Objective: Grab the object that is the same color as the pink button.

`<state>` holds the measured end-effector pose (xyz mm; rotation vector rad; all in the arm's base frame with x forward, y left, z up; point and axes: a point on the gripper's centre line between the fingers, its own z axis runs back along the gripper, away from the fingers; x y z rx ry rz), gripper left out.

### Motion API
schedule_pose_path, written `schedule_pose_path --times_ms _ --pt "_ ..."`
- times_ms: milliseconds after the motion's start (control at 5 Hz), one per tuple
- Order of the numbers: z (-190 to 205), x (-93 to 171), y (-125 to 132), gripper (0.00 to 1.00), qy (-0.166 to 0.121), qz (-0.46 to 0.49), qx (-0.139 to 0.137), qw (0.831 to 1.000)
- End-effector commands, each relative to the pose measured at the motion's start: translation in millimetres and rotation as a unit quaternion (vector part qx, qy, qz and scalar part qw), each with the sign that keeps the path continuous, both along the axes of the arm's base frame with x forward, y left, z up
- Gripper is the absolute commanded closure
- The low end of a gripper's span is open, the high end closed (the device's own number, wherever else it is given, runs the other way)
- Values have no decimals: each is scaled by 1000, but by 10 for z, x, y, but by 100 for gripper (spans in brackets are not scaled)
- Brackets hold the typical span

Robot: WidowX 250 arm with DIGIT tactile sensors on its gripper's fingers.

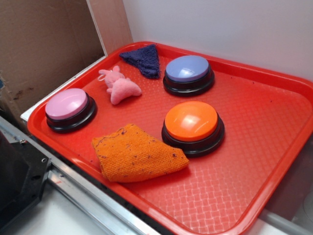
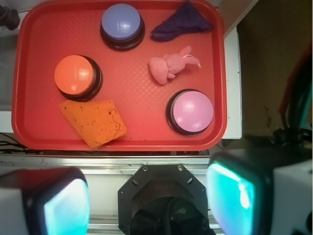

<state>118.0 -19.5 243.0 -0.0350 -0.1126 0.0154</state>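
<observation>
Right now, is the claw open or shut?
Open. In the wrist view the two fingers stand far apart, nothing between them; the claw holds nothing.

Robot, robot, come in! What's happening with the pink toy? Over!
Pincer open, empty, high above the tray. Pink plush toy untouched, lying between pink button and dark blue cloth. Nothing on top of it.

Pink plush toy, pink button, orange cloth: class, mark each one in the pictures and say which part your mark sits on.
pink plush toy (image 1: 121,87), exterior view, on its rounded body.
pink button (image 2: 192,111), wrist view, centre of the dome top.
orange cloth (image 1: 136,152), exterior view, middle of the folded knit.
</observation>
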Motion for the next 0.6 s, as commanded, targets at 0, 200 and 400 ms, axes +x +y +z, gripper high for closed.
schedule_pose_path --times_ms 0,200,400 --pt "0 0 0 0 0 0 0 1000" --pt "-19 336 157 0 11 3 -1 1000" --pt "12 552 307 0 13 70 -5 997"
